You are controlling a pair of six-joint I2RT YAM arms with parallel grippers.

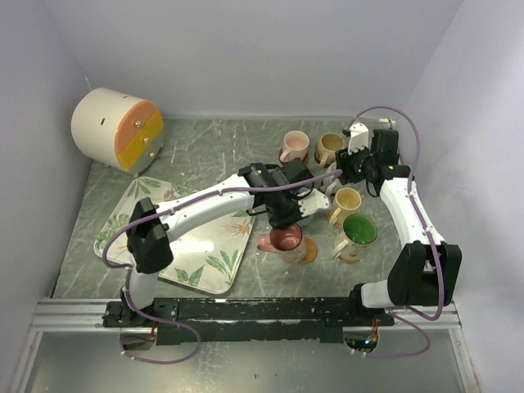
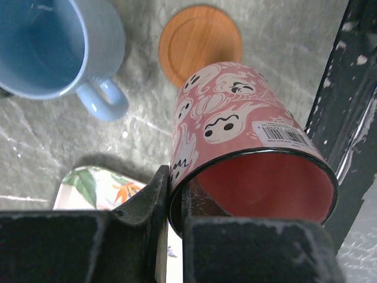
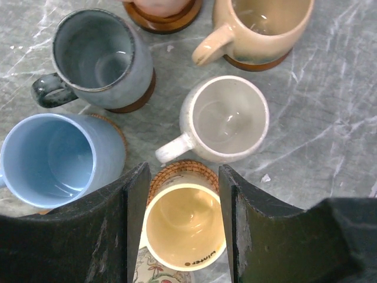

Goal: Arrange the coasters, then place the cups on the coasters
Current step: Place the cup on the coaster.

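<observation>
My left gripper is shut on the rim of the red cup, which has a pink ghost print outside and hangs tilted. Its base is over the near edge of a bare orange coaster. In the top view the red cup partly hides that coaster. My right gripper stands open above the yellow cup, which sits on a woven coaster. Around it stand the light blue, dark grey, cream and tan cups.
The green cup stands at the right, the pink cup at the back. The leaf-print tray lies under the left arm. A big white-and-orange cylinder sits at the back left. Walls close in on three sides.
</observation>
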